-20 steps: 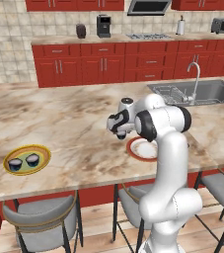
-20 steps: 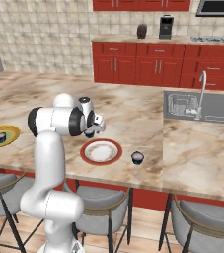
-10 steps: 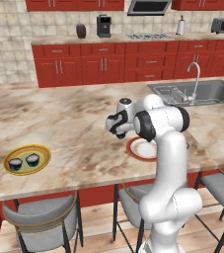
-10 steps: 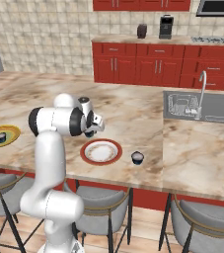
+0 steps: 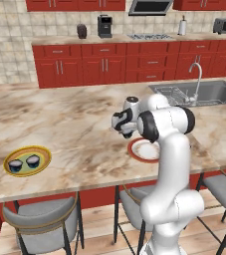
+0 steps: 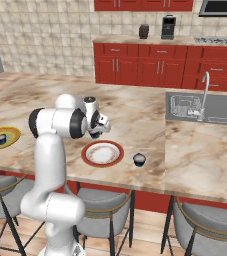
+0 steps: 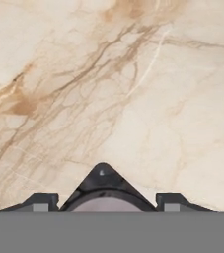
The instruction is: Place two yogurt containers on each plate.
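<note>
My gripper (image 6: 95,133) is shut on a navy yogurt cup (image 7: 101,187) and hangs above the counter just beyond the left rim of the red-rimmed plate (image 6: 88,155). In the left base view the gripper (image 5: 121,130) sits left of that plate (image 5: 133,149), whose white centre holds nothing. Another yogurt cup (image 6: 139,159) stands on the counter right of the plate. Far to the left, the yellow plate (image 5: 41,154) carries two cups (image 5: 15,166) (image 5: 33,160) side by side. In the hand view the held cup sits between the fingertips (image 7: 39,201) over bare marble.
A sink (image 6: 210,107) with a tap is set into the counter to the right. Grey stools (image 5: 40,219) stand under the counter's near edge. Red cabinets (image 5: 109,64) line the back wall.
</note>
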